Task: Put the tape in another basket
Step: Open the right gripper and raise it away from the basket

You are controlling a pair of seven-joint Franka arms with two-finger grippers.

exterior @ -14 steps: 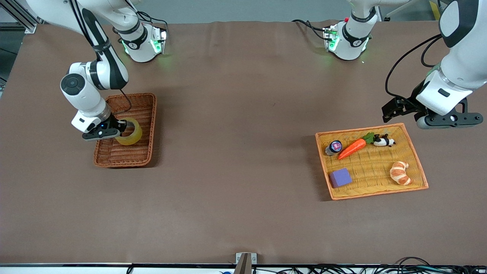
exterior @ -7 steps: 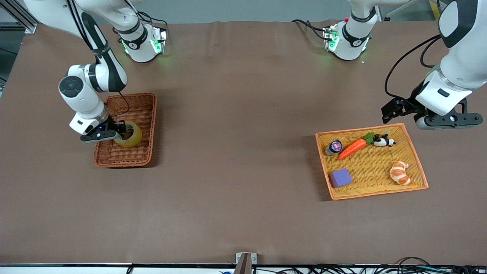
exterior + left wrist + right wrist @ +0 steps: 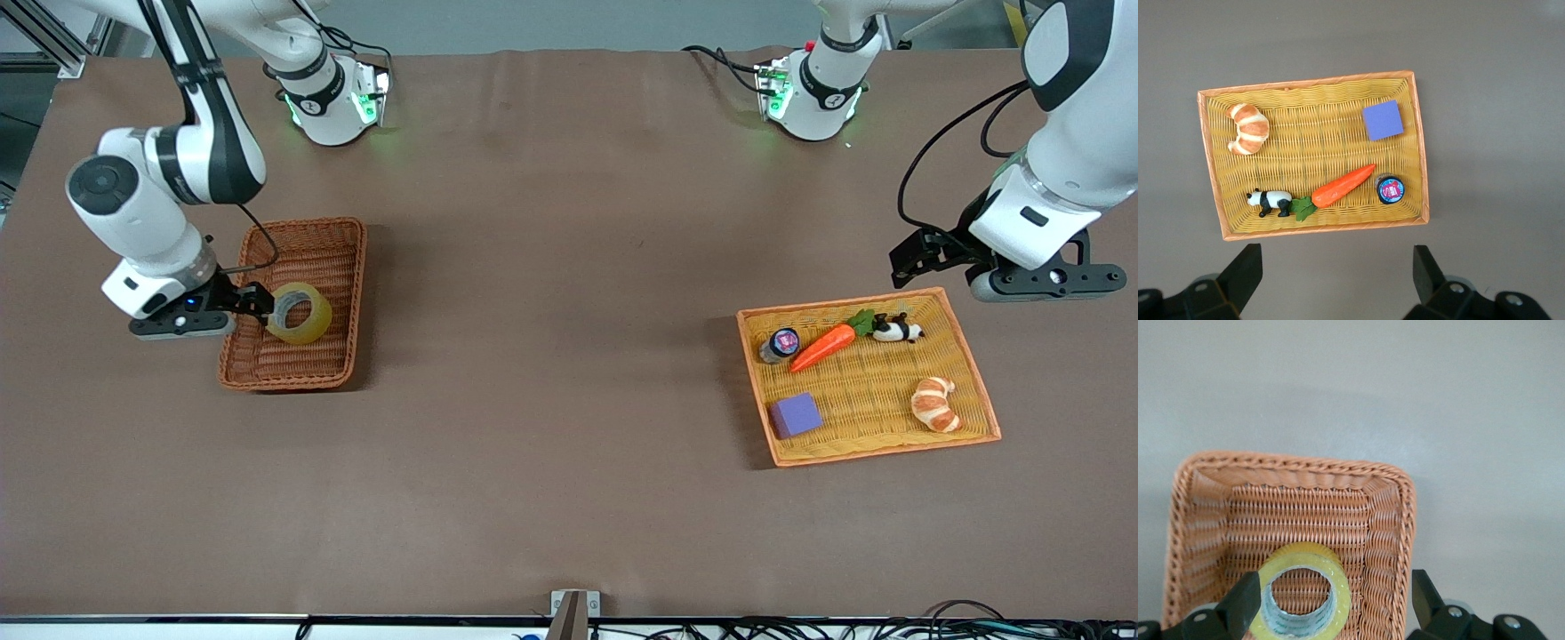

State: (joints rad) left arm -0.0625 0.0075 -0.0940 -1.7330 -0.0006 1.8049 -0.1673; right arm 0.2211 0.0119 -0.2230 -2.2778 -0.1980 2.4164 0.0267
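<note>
The tape [image 3: 300,313], a yellowish roll with a grey-lined hole, rests tilted inside the reddish-brown basket [image 3: 348,293] at the right arm's end of the table. My right gripper [image 3: 253,300] is open over the basket's edge, right beside the roll. In the right wrist view the tape [image 3: 1302,600] sits between the spread fingers of the right gripper [image 3: 1335,608], close to one finger [image 3: 1243,605], with the basket [image 3: 1388,520] under it. My left gripper [image 3: 920,253] is open and empty and waits over the table beside the yellow tray; it also shows in its own view [image 3: 1335,280].
The flat yellow tray [image 3: 973,373] at the left arm's end holds a carrot [image 3: 822,347], a toy panda [image 3: 896,331], a croissant [image 3: 935,404], a purple block [image 3: 795,415] and a small round jar [image 3: 782,343]. The same tray [image 3: 1418,133] shows in the middle of the left wrist view.
My right gripper has drawn back and up from the tape toward the basket's outer edge. The tape stays in the basket. The left arm has not moved.
</note>
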